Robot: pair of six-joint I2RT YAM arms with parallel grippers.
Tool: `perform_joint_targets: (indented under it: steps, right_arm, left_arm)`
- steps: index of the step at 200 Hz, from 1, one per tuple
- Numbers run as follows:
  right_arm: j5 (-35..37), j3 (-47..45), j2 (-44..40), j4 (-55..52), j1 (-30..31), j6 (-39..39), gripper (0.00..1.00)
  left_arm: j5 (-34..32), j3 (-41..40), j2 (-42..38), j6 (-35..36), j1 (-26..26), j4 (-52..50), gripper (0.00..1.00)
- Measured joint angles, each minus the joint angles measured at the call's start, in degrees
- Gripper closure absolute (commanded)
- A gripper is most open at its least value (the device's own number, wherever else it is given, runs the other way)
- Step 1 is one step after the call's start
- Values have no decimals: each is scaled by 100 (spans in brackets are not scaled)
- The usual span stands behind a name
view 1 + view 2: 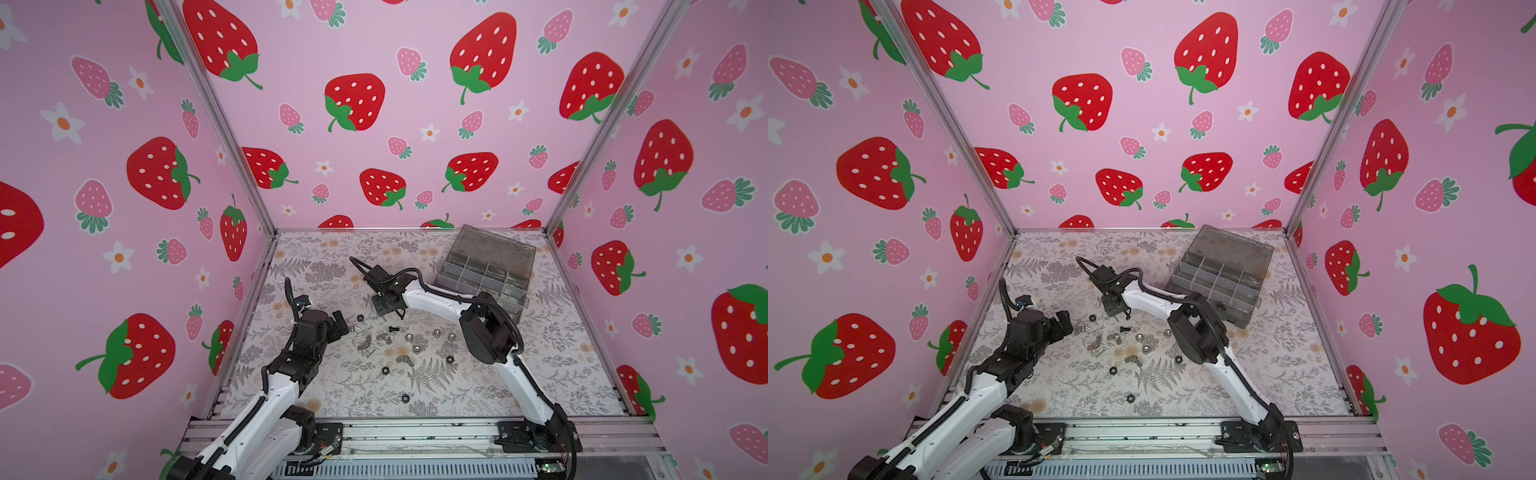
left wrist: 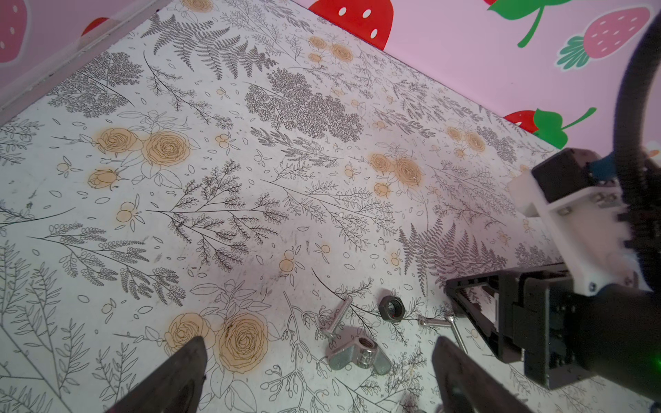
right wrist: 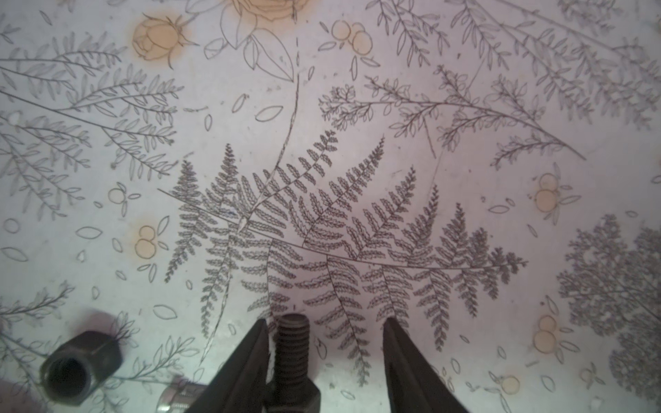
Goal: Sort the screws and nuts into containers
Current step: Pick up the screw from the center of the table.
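Right gripper point(image 3: 325, 321), jaws parted, straddled 1 black bolt point(image 3: 293, 343) away from the organiser box point(image 1: 494, 249); closing seemed next. Left gripper point(image 2: 320, 343) gaped.

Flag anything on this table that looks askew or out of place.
The organiser box sits skewed to the table edges at the back right, lid up. Nuts and screws lie scattered loose mid-table. In the right wrist view, a black bolt lies off-centre against one finger of the open right pincer.
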Motion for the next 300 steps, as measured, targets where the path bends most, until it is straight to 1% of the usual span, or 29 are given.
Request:
perform_joint_targets:
  steps: [12,35,54,80,118,154,173,189,271,300]
  right_arm:
    - [-4,0,0,-52,0,-7,56]
    - [-35,-4,0,-98,0,-20,60]
    - [-59,-17,0,-96,0,-24,62]
    - [-92,-17,0,-94,0,-37,62]
    - [-98,-24,0,-98,0,-122,57]
    - [-98,-109,-39,-55,2,-195,56]
    - [-98,-122,-44,-42,4,-245,57]
    - [-101,-164,-66,-11,13,-286,60]
    - [-203,-479,-256,57,66,-293,60]
    - [-212,-638,-345,92,90,-295,64]
  left_arm:
    - [-4,0,0,0,0,0,1]
    - [-11,0,0,0,0,0,1]
    - [-26,0,0,2,0,2,1]
    - [-26,0,24,2,0,0,1]
    - [-20,0,101,-4,0,0,1]
    - [-22,0,98,-63,0,2,1]
    - [-22,0,87,-81,0,2,1]
    - [-22,0,87,-81,0,2,1]
    - [-20,0,201,-81,0,4,1]
    - [-15,0,201,-81,0,4,1]
